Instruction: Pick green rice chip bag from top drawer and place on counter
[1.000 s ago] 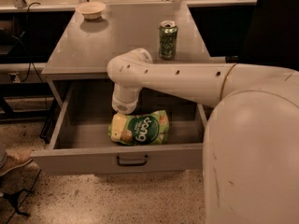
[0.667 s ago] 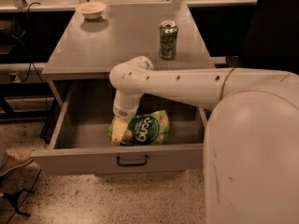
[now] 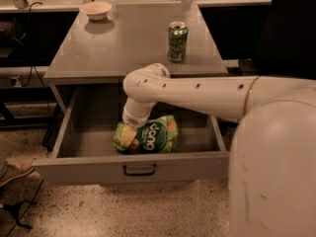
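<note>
The green rice chip bag [image 3: 150,135] lies flat in the open top drawer [image 3: 89,137], near its front middle. My white arm reaches down from the right into the drawer. My gripper [image 3: 127,137] is at the bag's left end, right on top of it. The counter [image 3: 123,43] is the grey cabinet top behind the drawer.
A green drink can [image 3: 177,42] stands on the counter at the right. A small pale bowl [image 3: 96,9] sits at the counter's far left corner. The drawer's front panel with its dark handle [image 3: 139,170] faces me. A shoe [image 3: 15,169] shows on the floor at the left.
My arm has moved a little to the right and lower, bringing the gripper down onto the left end of the bag. The bag has not moved.
</note>
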Robot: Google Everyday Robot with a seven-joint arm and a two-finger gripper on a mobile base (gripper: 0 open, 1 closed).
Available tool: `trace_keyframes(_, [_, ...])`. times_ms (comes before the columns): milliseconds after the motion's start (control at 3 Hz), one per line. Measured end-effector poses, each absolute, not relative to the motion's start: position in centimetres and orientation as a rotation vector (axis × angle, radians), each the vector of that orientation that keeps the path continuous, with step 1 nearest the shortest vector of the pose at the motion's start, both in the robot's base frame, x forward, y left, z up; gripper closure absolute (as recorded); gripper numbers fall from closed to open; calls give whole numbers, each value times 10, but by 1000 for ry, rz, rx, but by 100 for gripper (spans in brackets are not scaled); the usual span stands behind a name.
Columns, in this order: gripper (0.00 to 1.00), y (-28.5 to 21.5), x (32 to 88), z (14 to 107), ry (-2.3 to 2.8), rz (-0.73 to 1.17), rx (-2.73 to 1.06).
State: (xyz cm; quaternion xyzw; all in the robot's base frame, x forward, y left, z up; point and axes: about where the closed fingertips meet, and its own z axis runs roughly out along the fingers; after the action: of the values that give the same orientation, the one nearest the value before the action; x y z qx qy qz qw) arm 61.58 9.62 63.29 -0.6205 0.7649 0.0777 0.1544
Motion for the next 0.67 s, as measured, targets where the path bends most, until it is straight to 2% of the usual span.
trace_keyframes(333, [81,89,613,648,2157,276,-1733])
trace_keyframes(667, [100,72,604,682,2081,357,-1655])
